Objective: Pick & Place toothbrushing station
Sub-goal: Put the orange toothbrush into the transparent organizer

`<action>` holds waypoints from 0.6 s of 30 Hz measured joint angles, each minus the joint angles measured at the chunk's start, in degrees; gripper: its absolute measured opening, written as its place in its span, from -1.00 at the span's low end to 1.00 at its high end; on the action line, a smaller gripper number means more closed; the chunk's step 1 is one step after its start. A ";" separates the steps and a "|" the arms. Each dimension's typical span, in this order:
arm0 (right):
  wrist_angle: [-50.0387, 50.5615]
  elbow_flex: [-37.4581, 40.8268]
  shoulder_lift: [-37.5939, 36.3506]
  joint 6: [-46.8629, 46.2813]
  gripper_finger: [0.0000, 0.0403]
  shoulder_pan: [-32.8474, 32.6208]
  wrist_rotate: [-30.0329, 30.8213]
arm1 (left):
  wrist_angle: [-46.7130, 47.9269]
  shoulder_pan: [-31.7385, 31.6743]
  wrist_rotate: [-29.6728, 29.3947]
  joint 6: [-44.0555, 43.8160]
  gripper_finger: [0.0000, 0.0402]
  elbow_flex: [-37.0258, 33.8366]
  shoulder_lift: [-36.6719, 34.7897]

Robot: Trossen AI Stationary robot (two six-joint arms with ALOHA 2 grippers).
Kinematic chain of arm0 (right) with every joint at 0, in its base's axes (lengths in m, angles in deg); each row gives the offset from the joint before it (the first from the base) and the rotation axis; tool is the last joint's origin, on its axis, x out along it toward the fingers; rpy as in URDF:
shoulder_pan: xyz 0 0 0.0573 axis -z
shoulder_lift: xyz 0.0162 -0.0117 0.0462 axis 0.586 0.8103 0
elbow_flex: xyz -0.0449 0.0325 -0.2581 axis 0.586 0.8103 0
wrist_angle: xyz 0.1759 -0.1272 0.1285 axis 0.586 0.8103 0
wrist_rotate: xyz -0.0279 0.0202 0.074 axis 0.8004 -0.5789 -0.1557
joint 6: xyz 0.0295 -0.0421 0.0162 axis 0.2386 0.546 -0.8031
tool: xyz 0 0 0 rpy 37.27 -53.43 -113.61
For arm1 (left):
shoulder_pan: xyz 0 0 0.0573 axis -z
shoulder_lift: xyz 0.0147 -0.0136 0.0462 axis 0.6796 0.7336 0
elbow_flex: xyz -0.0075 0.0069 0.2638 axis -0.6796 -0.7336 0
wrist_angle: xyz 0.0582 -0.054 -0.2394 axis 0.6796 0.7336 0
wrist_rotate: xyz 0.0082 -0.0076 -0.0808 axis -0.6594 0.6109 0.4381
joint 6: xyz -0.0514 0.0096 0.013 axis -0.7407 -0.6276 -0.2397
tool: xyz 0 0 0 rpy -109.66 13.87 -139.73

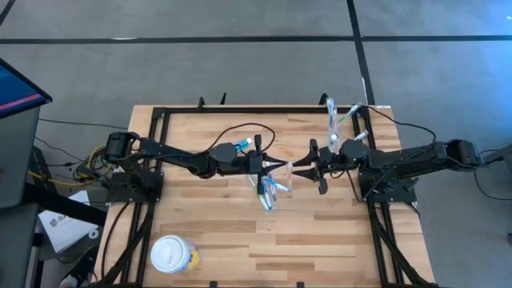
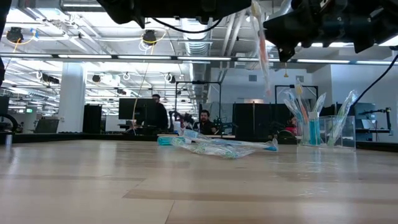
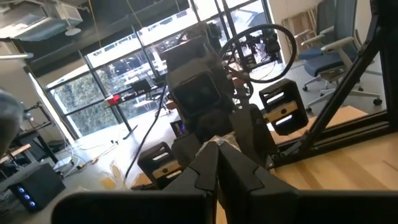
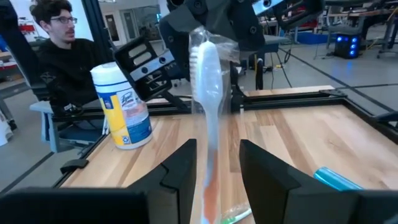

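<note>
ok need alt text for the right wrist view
A wrapped white toothbrush with an orange handle stands upright between the right gripper's two dark fingers. Beyond it are the left arm's gripper, a yellow tub of wipes on the wooden table, and a seated person at the table's edge.
</note>
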 joint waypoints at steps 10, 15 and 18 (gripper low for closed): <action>-8.71 0.01 7.26 0.17 -0.45 0.00 0.00 | 0.44 0.00 0.00 0.00 -1.00 0.89 0.02; -10.66 0.00 7.55 1.31 -0.64 0.00 0.00 | 2.38 0.00 -0.02 -0.02 -1.00 0.89 0.02; -10.79 -0.01 7.42 1.71 -0.88 0.00 -0.05 | 2.49 0.00 -0.06 -0.02 -1.00 0.89 0.02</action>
